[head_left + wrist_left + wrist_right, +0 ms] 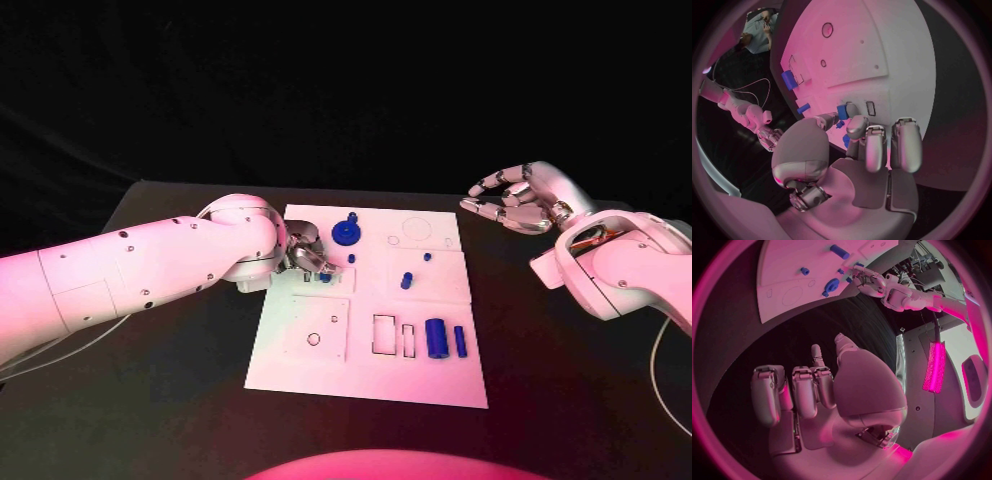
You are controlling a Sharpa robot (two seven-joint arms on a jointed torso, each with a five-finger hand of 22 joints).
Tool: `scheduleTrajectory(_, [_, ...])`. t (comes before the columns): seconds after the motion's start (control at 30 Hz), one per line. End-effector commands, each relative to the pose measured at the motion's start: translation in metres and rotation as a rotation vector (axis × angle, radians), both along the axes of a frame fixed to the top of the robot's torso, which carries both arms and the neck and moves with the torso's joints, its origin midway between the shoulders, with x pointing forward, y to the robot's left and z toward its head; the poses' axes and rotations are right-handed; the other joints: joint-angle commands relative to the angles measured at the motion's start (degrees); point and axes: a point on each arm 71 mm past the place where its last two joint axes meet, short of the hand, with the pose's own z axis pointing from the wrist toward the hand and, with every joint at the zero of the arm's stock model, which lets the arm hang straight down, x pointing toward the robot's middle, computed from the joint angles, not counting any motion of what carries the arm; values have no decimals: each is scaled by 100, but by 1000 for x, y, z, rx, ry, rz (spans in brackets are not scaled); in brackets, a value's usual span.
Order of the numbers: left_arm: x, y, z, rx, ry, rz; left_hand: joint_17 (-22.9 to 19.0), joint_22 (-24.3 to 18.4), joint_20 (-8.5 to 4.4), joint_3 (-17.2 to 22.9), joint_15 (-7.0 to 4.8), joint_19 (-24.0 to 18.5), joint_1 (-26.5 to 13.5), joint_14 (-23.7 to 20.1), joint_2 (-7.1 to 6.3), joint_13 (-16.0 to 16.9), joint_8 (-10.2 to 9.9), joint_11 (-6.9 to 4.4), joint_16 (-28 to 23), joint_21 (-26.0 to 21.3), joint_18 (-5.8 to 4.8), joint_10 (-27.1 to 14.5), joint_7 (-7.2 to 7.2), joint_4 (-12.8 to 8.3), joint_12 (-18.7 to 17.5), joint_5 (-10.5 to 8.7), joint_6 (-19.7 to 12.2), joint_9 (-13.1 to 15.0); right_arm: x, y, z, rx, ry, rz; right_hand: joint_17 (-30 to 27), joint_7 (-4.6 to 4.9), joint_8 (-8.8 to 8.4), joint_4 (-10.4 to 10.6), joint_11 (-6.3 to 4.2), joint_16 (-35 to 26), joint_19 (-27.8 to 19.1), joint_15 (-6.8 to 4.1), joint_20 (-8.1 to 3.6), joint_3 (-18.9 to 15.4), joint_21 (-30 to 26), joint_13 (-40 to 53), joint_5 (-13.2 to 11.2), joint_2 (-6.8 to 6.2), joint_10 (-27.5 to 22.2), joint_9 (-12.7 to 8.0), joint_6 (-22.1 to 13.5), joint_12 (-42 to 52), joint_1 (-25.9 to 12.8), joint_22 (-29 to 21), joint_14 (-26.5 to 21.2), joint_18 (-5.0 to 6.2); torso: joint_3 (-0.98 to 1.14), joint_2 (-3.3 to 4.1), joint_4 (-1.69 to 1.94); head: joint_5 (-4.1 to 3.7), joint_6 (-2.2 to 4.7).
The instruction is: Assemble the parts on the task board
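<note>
The white task board [303, 360] lies in the middle of the black table. My left hand [303, 250] rests over the board's upper left part, and its thumb and a finger pinch a small blue part [842, 111] above the board's surface, beside a small rectangular slot [871, 108]. A blue round knob [346, 233] stands just right of that hand. Two small blue pegs [407, 280] sit near the board's middle. Two blue cylinders [436, 338] lie at the lower right next to rectangular slots. My right hand [516, 198] hovers off the board's upper right corner, fingers apart and holding nothing.
The board has round recesses [417, 228] at its upper right and a hole [313, 340] at its lower left. Bare black table [577, 380] surrounds the board. In the right wrist view the board [792, 270] and my left hand [870, 280] lie far ahead.
</note>
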Motion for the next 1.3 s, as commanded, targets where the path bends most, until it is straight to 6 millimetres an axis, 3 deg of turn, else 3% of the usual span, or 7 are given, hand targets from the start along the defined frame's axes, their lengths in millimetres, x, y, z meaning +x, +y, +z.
scheduleTrajectory(0.03, [-3,1,-6,3,35,-2,1315,-8,9,-58,7,6,80,552,-27,-22,-55,11,-18,-23,-55,-43,17,-8,-34,6,-85,-20,0,0,0,-9,-5,4,993,14,33,0,-40,-21,354,-54,-38,-41,-31,1012,-30,-3,134,6,-35,-34,-49,1180,485,88,0,1,3,-3,-11])
scheduleTrajectory(0.33, [-4,4,-6,-5,48,5,1310,-45,29,-154,40,-14,219,550,-140,-98,-159,50,-21,-49,-47,-108,62,-5,-81,5,-146,-78,0,0,0,-11,-5,2,991,13,37,-4,-41,-22,356,-55,-39,-46,-29,1015,-30,-3,136,8,-42,-32,-54,1182,484,87,0,0,1,-2,-13])
scheduleTrajectory(0.7, [-6,10,-5,-24,63,20,1310,-93,51,-128,74,-41,476,550,-104,-157,-258,85,-21,-82,-36,-175,98,-24,-112,66,-199,-131,0,-1,0,-14,-5,1,991,13,37,-4,-41,-22,356,-55,-39,-46,-29,1015,-30,-3,136,8,-42,-32,-54,1182,484,87,0,0,2,7,-12])
scheduleTrajectory(1.0, [-7,12,-6,-46,78,37,1304,-105,60,382,74,-50,865,548,-2,-178,-323,80,-25,-98,-31,-213,93,-74,-106,90,-206,-170,0,-1,0,-19,-7,1,996,12,42,-7,-42,-21,357,-56,-40,-49,-28,1019,-28,-4,140,11,-47,-29,-53,1183,485,87,1,1,-1,-2,-6])
scheduleTrajectory(1.3, [-6,13,-6,-72,86,58,1305,-112,65,547,86,-53,721,548,11,-206,-319,98,-24,-105,-30,-229,115,7,-113,64,-194,-166,0,-2,0,-24,-10,2,996,12,42,-7,-42,-21,357,-56,-40,-49,-28,1019,-28,-4,140,11,-47,-29,-53,1183,485,87,2,0,-2,-22,-4])
